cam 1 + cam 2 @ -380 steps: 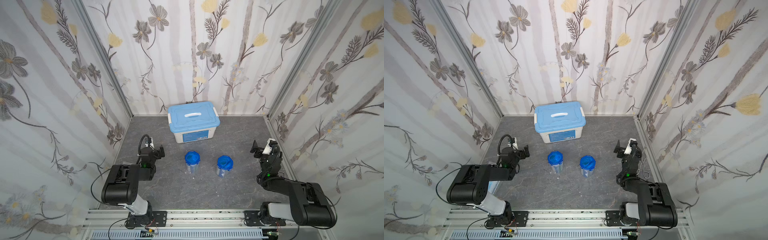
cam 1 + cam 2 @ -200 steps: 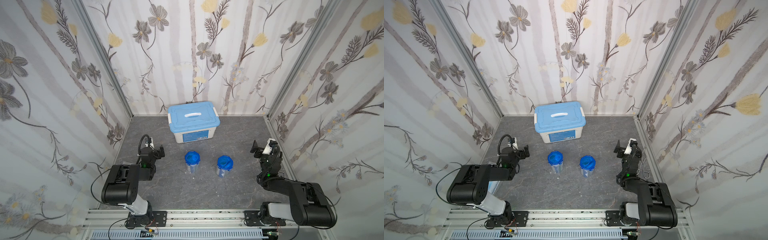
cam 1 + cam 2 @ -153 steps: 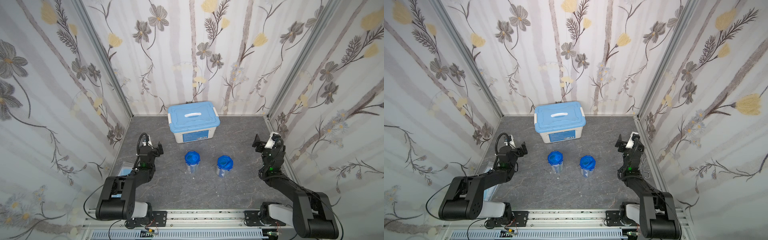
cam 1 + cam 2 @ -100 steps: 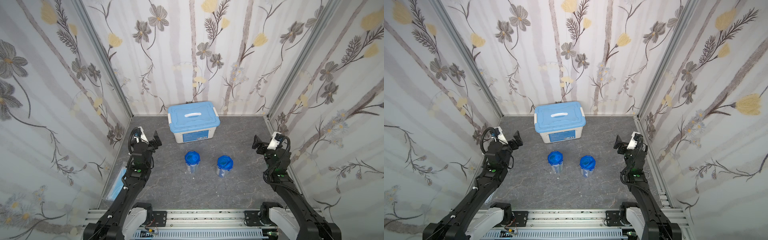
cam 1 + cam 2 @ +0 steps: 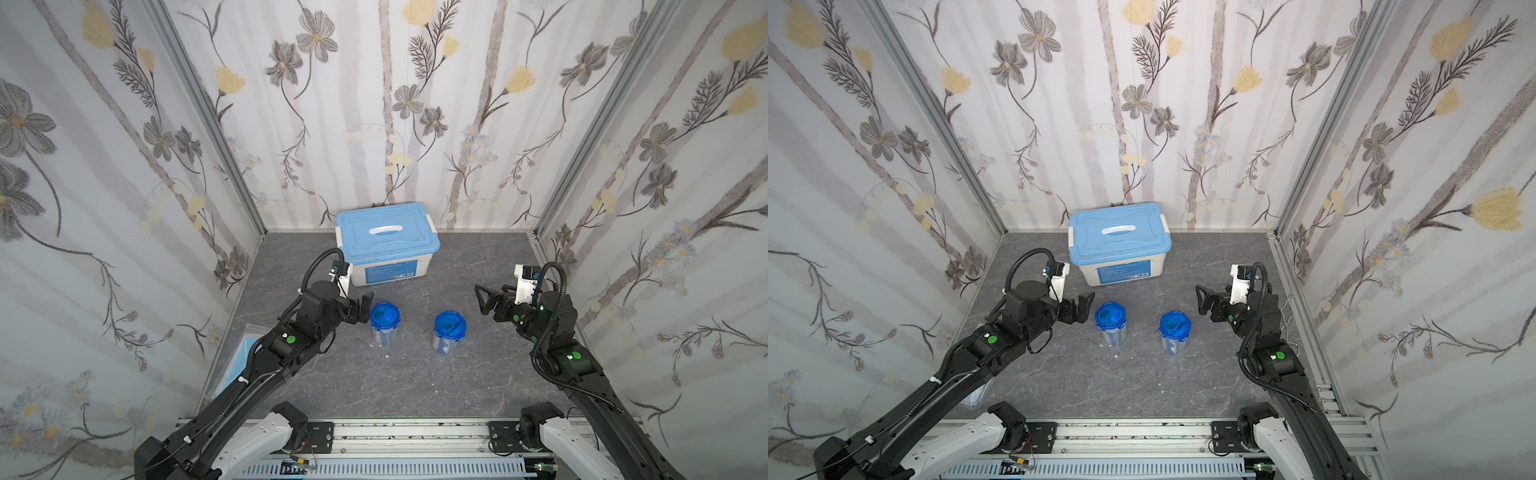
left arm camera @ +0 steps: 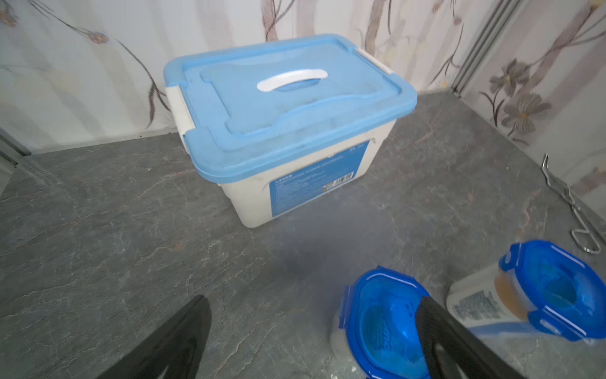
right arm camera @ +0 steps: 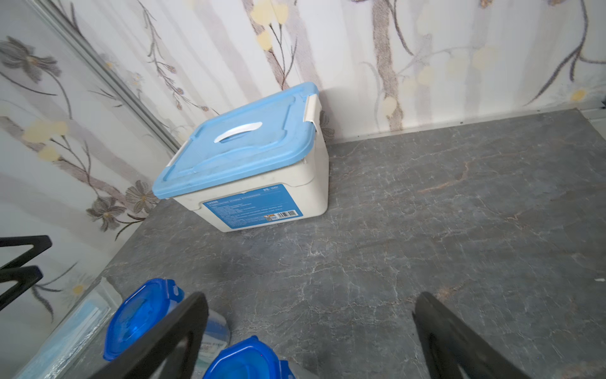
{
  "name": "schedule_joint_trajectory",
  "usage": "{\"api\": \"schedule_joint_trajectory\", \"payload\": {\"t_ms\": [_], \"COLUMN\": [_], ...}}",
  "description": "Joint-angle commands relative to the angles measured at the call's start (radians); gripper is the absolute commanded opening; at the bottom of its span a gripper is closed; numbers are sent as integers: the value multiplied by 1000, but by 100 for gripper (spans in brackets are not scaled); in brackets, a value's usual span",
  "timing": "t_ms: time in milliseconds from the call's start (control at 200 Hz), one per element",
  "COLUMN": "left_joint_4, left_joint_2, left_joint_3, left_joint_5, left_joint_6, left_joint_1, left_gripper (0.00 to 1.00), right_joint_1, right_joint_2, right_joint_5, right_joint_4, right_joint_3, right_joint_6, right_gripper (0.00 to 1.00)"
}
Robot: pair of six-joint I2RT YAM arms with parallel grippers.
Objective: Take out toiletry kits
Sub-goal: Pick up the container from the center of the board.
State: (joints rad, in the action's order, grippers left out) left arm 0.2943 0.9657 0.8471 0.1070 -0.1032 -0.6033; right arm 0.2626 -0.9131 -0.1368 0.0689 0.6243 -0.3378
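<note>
**Arms unfolded toward two sealed cups**

Grey stone-patterned table (image 5: 415,374) carries the same layout as a second ago; nothing on it has shifted. What has changed is the arms. Both were folded low at the near edge, and now the black left arm (image 5: 291,340) and black right arm (image 5: 552,332) are stretched forward over the table. Each set of jaws stands wide apart and empty. The left jaws hang just beside the cup on that side, though I cannot tell whether they touch it. The right jaws are near the other cup but clearly apart from it.

The large white storage box with light-blue lid (image 5: 386,237) sits shut by the back wall, behind the cups. A flat clear bag of blue face masks (image 5: 237,365) lies along the left wall, partly under the left arm.

The toiletry kits appear to be inside the two small translucent plastic cups with round blue tabbed lids, which stand upright side by side mid-table: the left cup (image 5: 385,320) and the right cup (image 5: 449,328). Both lids are on. In the left wrist view a whitish labelled item shows through the wall of the farther cup (image 6: 485,302).

The reach has only begun — nothing is out yet. The tabs probably need unlatching first, and cups this light could slide or tip if pushed from one side.
</note>
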Motion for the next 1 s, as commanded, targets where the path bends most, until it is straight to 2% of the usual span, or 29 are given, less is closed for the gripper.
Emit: {"api": "schedule_joint_trajectory", "payload": {"t_ms": [0,135,245,614,799,889,994], "left_joint_4": [97,-32,-102,-183,-232,-232,-223], "left_joint_2": [33,67,104,268,209,203,258], "left_joint_3": [15,-66,-103,-79,-147,-144,-104], "left_joint_5": [-49,-44,-18,31,116,105,79], "left_joint_6": [38,-9,-21,-8,25,45,20], "left_joint_1": [-65,-177,-227,-239,-240,-240,-240], "left_gripper": [100,100,100,100,100,100,100], "right_joint_1": [6,7,6,6,6,7,6], "right_joint_2": [-26,-57,-55,-10,-18,-36,-62], "right_joint_5": [42,36,3,37,39,27,14], "right_joint_4": [8,-24,-12,-16,-12,-28,-41], "right_joint_3": [-2,-2,-10,-67,-69,-75,-76], "right_joint_6": [-13,-5,-3,-12,-2,-4,-12], "right_gripper": [100,100,100,100,100,100,100]}}
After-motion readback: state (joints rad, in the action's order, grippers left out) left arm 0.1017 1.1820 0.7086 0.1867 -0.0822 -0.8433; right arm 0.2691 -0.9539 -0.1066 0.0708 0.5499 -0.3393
